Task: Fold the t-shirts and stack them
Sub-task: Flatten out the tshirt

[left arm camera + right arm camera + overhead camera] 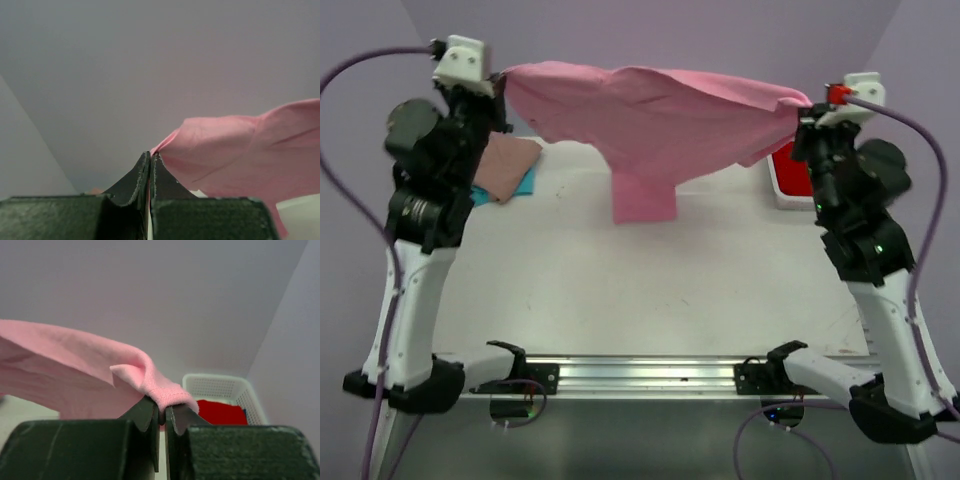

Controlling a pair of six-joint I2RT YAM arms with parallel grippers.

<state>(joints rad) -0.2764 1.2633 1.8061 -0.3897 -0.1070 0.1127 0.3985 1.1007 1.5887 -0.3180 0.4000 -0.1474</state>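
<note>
Aloft, the bright pink t-shirt (650, 110) spans both arms, left jaws and right jaws each clamped on an opposite edge, one flap dangling above bare desk (650, 300)

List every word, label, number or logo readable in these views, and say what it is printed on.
None: no text can be read in any view.
The pink shirt, pinched by the left hand and the right hand, is plain.
The white basket, the red shirt in it and the tan shirt show no print.
The left arm and the right arm show no legible label.
</note>
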